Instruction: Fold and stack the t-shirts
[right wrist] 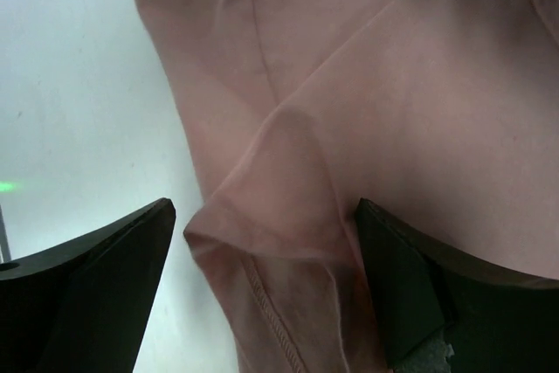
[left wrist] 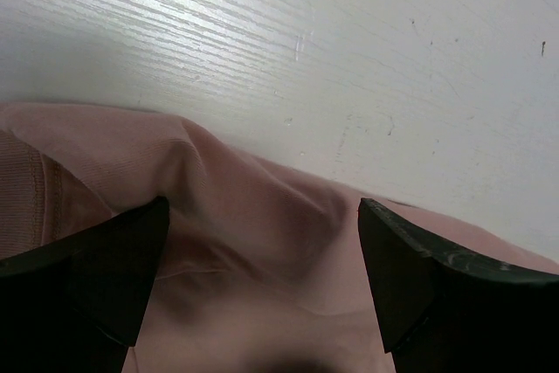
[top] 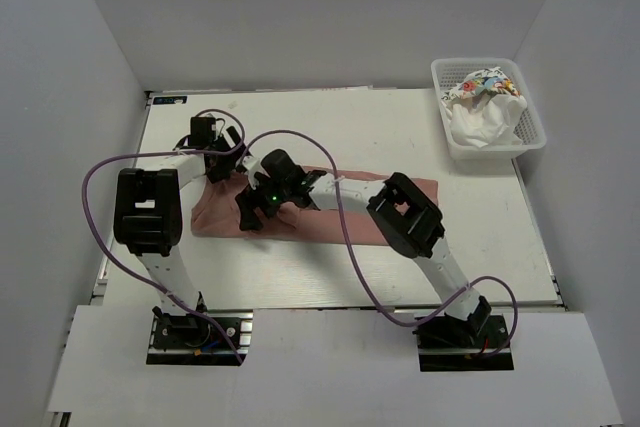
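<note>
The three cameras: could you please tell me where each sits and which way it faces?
Top external: fixed above and behind, looking down on the table, left arm and right arm.
Left wrist: on the left arm, looking past the open left gripper at the pink t-shirt.
Right wrist: likewise, past the open right gripper at its hem.
Shared: all show that t-shirt.

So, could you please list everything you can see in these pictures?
pink t-shirt: one, dusty pink, lying across the middle of the table
white t-shirts: crumpled heap, count unclear, one with a colourful print, in the basket
basket: one, white lattice, far right corner of the table
table: one, white
cables: two, purple, looping along the arms
left gripper: one, black, open over the pink t-shirt's edge
right gripper: one, black, open around a raised fold
</note>
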Controlling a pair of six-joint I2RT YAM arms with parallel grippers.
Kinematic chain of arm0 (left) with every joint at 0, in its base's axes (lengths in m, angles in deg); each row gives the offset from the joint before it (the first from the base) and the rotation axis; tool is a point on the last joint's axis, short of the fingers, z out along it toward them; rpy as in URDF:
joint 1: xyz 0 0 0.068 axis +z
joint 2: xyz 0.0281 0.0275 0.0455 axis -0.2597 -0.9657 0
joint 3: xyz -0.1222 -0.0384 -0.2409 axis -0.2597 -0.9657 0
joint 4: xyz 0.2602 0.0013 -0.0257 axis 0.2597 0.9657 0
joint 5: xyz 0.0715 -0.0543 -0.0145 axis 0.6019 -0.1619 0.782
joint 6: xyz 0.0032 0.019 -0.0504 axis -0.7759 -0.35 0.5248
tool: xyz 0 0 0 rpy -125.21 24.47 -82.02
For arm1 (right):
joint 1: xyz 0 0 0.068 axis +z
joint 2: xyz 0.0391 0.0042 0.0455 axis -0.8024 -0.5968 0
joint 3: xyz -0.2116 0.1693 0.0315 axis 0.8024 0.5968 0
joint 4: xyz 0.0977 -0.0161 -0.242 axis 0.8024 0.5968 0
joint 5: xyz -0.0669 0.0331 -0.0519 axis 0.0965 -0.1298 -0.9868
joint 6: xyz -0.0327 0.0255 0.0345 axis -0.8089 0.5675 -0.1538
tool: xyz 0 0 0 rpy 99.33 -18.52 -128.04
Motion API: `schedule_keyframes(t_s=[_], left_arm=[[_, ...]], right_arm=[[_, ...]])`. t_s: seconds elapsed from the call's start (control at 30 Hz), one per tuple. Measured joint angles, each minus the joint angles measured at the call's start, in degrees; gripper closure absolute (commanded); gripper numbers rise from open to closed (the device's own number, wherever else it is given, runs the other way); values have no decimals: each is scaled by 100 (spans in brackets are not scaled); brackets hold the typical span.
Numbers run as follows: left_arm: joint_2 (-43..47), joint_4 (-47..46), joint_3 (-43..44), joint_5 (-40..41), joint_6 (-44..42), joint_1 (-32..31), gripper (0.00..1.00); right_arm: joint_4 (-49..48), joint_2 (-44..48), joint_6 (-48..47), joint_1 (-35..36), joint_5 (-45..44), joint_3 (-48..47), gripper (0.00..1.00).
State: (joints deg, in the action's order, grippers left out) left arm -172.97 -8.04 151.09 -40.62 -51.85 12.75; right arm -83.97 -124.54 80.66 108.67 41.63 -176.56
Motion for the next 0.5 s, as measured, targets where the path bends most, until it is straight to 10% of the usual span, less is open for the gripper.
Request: schedule_keyframes(t_s=[0.5], left_arm=[[-142,20,195,-4,-85,0,0]], right_arm=[[442,3648,131,507,-133,3880,10]])
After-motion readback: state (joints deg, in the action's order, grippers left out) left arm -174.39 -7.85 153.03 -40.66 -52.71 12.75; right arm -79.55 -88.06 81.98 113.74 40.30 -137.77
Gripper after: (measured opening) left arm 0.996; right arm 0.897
